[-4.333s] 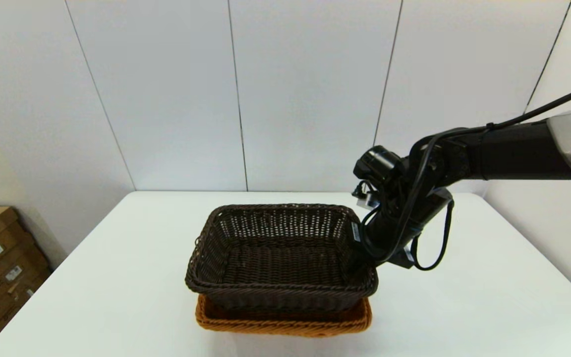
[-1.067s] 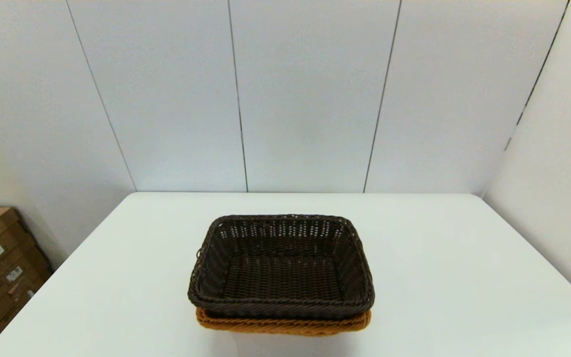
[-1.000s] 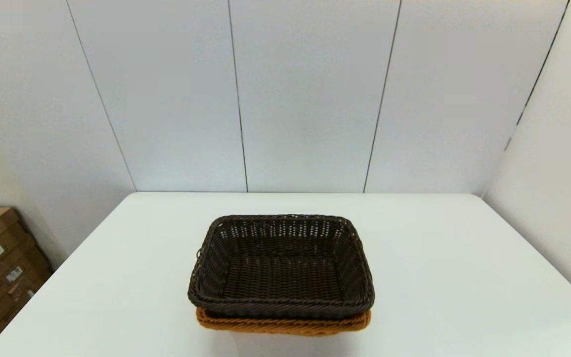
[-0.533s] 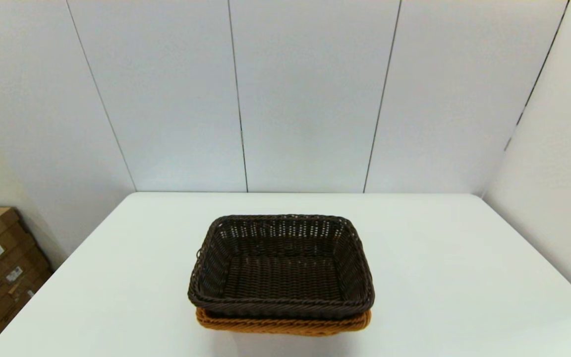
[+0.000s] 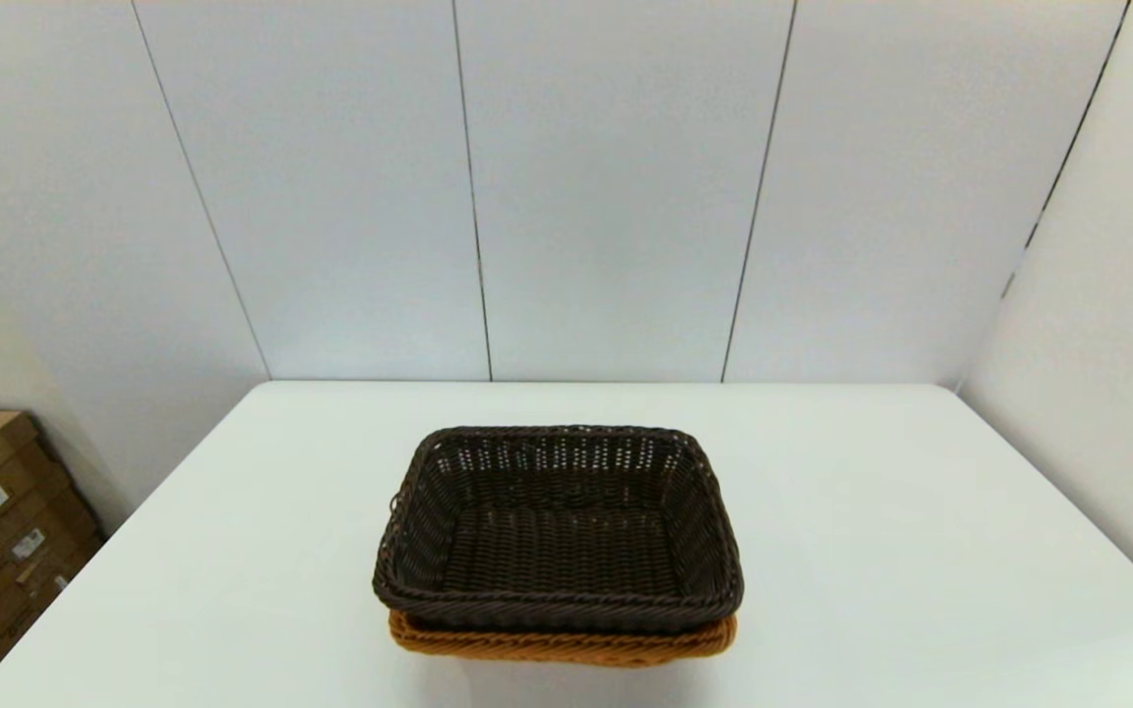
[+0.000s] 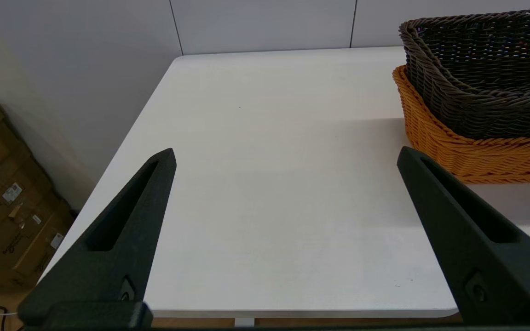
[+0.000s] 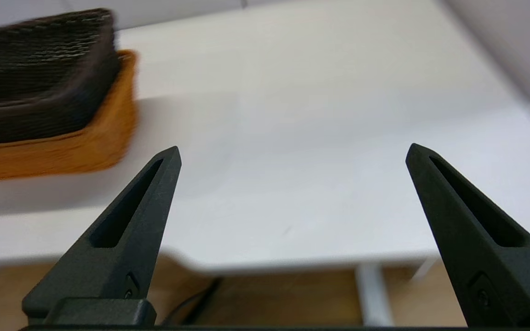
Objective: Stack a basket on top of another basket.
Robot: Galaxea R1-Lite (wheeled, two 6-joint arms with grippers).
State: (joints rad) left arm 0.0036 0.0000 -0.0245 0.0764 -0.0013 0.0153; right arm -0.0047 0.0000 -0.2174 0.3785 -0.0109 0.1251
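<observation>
The scene was brightly and evenly lit, with soft light from overhead. My head view was sharp; the white table (image 5: pixel 901 551) showed mild glare and only a faint shadow under the stacked baskets. In my left wrist view a soft-edged band of shadow crossed the table beside the orange basket (image 6: pixel 476 156), and everything was in focus. My right wrist view was blurred, the dark basket (image 7: pixel 35 87) smeared sideways.
</observation>
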